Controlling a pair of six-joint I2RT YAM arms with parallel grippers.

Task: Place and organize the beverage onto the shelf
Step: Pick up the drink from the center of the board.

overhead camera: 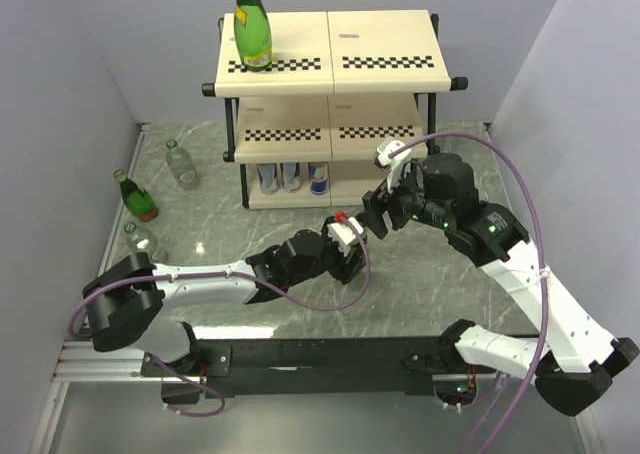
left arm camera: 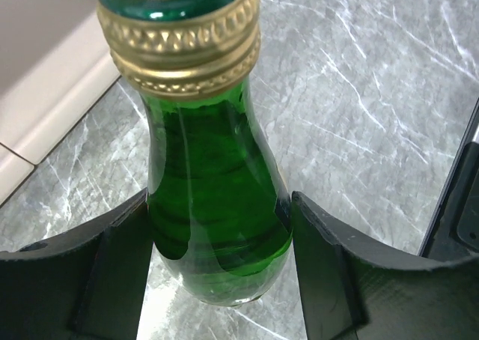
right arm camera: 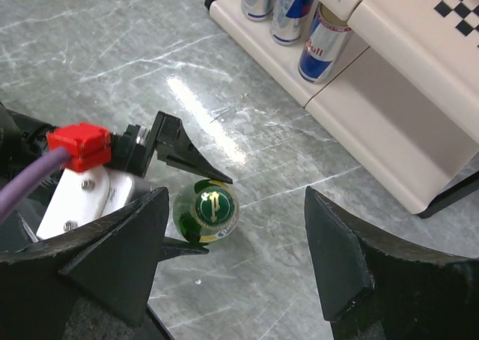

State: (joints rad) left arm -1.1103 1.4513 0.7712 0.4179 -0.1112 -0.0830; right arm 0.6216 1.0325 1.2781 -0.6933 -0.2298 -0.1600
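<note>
A small green glass bottle (left arm camera: 213,205) with a gold screw cap is held upright above the marble table. My left gripper (left arm camera: 218,213) is shut on its lower body, one finger pressed to each side. In the right wrist view the bottle's cap (right arm camera: 212,209) shows from above, between the left arm's two fingers (right arm camera: 187,156). My right gripper (right arm camera: 236,205) hangs open just above the bottle, its fingers spread wide and apart from the glass. The shelf (overhead camera: 385,39) stands behind, with a tall green bottle (overhead camera: 252,29) on the left of its top board. In the top view, my left gripper (overhead camera: 350,254) and right gripper (overhead camera: 376,214) meet in front of the shelf.
Three cans (overhead camera: 291,177) stand on the shelf's bottom tier, also seen as cans (right arm camera: 325,44) close to the right gripper. Three more bottles are on the table at the left: a clear one (overhead camera: 181,164), a green one (overhead camera: 135,196), and another clear one (overhead camera: 140,239). Grey walls close in both sides.
</note>
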